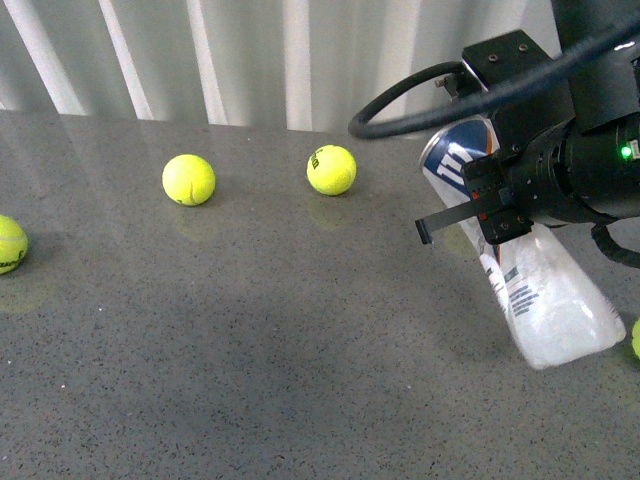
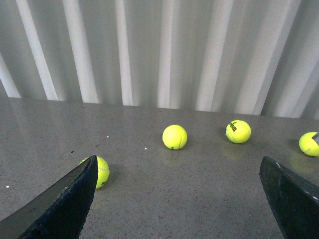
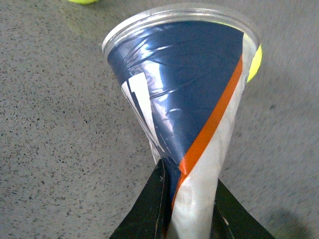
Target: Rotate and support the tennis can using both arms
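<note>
The tennis can point(image 1: 540, 290) is a clear tube with a navy label, white logo and barcode. It leans at the right, its lower end clear of the table, its upper end behind my right arm point(image 1: 570, 170). My right gripper point(image 3: 192, 209) is shut on the tennis can point(image 3: 189, 99) and squeezes its wall flat; the navy label, orange stripe and metal rim show there. My left gripper point(image 2: 177, 199) is open and empty above the table, its fingers point(image 2: 65, 199) wide apart. The left arm does not show in the front view.
Yellow-green tennis balls lie on the grey table point(image 1: 250, 350): one at the left edge point(image 1: 8, 244), one left of centre point(image 1: 188, 179), one at centre back point(image 1: 331, 169). A white corrugated wall point(image 1: 250, 50) stands behind. The left wrist view shows several balls, the nearest point(image 2: 101, 171) by the left finger.
</note>
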Motion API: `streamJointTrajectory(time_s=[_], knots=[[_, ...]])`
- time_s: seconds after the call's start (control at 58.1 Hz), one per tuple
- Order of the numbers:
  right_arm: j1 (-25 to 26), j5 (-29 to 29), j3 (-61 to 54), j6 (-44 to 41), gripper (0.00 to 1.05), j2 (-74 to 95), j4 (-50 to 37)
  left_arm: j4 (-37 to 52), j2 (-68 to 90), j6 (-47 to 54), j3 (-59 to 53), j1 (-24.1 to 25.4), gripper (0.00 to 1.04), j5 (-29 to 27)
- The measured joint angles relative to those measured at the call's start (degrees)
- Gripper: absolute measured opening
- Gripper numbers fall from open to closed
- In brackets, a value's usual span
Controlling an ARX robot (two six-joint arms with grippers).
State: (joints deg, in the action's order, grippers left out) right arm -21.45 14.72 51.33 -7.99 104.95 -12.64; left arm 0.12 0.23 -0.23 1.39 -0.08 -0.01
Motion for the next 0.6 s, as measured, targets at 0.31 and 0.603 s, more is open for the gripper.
streamJointTrajectory(time_s=[0.31, 0.603], knots=[[-3.6, -3.3, -10.9, -37.2, 0.11, -5.2, -21.4, 0.0, 0.0, 0.0, 0.0, 0.0, 0.98, 0.0], [-4.0, -6.0, -13.5, -58.5, 0.08, 1.6, -31.6, 0.0, 0.0, 0.0, 0.0, 0.0, 0.98, 0.0]])
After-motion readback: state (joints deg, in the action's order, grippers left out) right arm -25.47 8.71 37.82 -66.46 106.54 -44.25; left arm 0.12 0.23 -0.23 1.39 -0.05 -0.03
